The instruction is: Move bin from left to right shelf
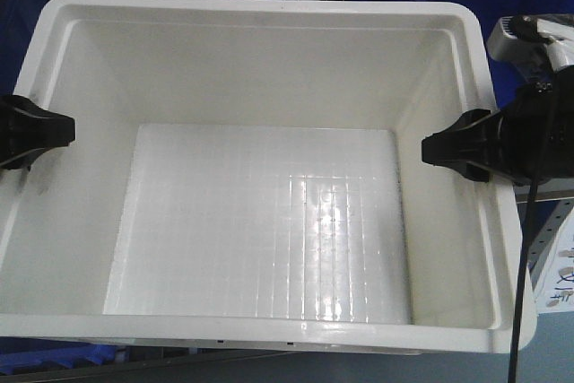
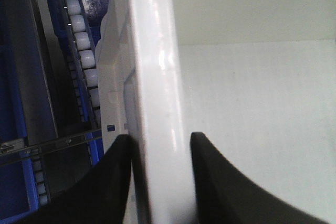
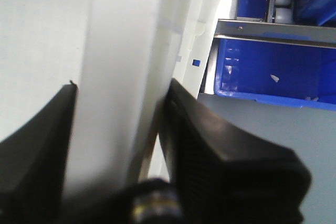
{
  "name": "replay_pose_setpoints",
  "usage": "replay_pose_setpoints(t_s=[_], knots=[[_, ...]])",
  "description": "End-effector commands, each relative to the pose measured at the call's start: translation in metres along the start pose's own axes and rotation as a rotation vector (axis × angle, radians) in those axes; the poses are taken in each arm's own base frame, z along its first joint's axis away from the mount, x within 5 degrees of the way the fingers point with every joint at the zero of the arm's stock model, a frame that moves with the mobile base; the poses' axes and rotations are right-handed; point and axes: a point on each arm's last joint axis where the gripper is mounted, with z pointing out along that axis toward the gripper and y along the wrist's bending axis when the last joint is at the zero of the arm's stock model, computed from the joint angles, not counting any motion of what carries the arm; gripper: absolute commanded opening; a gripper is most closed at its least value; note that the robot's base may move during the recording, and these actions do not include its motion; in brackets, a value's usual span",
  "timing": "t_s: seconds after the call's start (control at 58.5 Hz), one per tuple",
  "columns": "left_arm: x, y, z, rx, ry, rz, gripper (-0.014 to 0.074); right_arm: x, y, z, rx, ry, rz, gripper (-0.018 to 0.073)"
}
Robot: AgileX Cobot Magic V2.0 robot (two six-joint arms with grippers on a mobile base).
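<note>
Glossy white plastic bin (image 1: 269, 60), floor grid-ribbed, sits between the grippers. The left gripper (image 1: 56, 132) and right gripper (image 1: 441, 150) each clamp its thick rolled rim. The wrist views show white rollers (image 2: 77, 23) and a blue bin (image 3: 273, 72) beyond the outer fingers.

A large white rectangular plastic bin (image 1: 260, 8) fills the front view, seen from above, open and empty. It has a thick rolled rim, smooth sloping walls and a glossy floor moulded in a fine grid that catches the light. The left end effector (image 1: 56, 132) pinches its left rim and the right end effector (image 1: 441, 148) its right rim, with one finger inside and one outside each wall.
</note>
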Motion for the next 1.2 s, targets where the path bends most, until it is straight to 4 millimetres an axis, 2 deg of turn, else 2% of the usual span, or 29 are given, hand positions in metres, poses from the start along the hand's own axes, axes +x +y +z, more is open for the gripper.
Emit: replay_pose_setpoints(t_s=[0.0, 1.179], knots=[[-0.0189, -0.0091, -0.0168, 0.047, -0.169, -0.007, -0.0006, -0.0171, 0.0094, -0.019, -0.03, -0.154, -0.033, -0.0004], [-0.0189, -0.0091, -0.0168, 0.047, -0.169, -0.007, -0.0006, -0.0171, 0.0094, -0.019, -0.03, -0.154, -0.033, -0.0004]])
